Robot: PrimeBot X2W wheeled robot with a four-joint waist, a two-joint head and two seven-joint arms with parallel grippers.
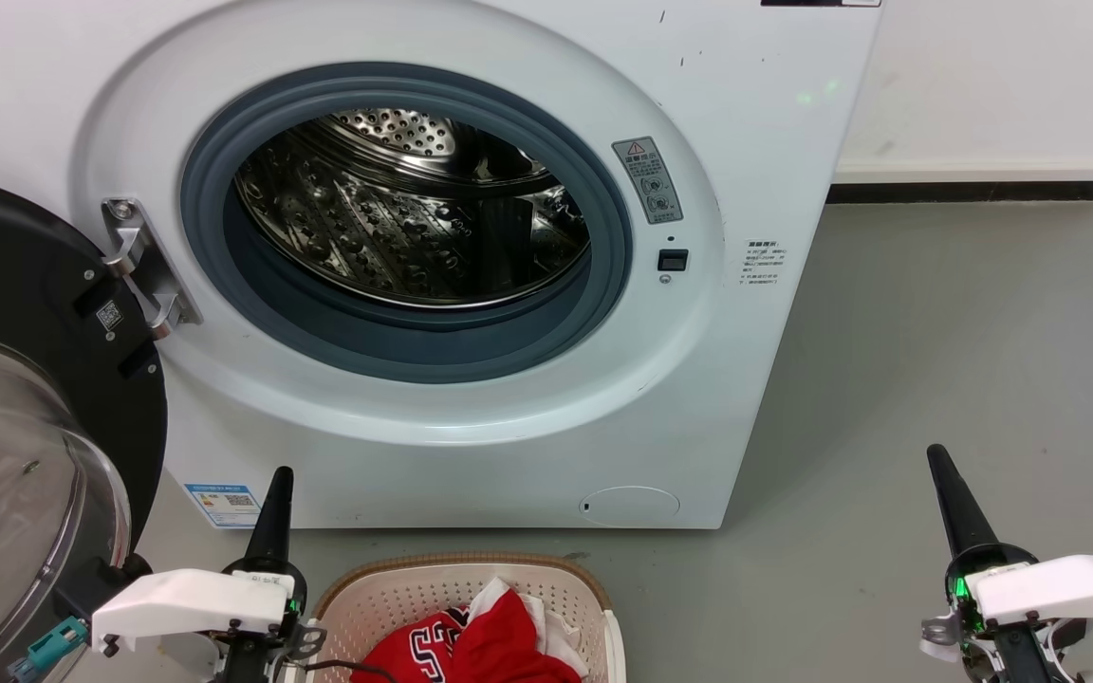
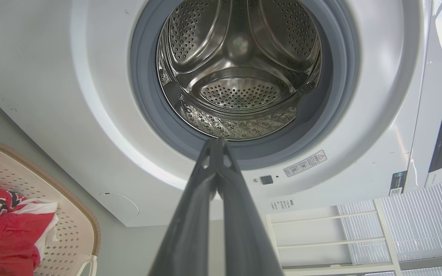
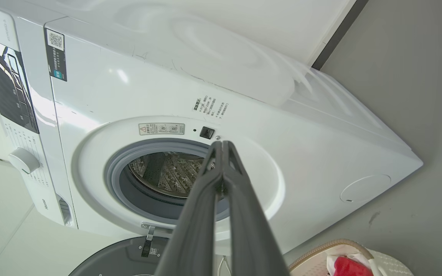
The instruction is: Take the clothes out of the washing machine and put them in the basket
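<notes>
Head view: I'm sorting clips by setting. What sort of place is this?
Likely a laundry room: a front-loading washing machine stands by a white wall, and a basket holding red clothes sits on the grey floor.

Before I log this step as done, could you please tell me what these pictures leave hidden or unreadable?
Front floor of the drum: head view, hidden behind the gasket lip.
Basket: head view, near half cut off by bottom edge.
White cloth: mostly covered by the red jersey.
Warning label: head view, print too small to read.
</notes>
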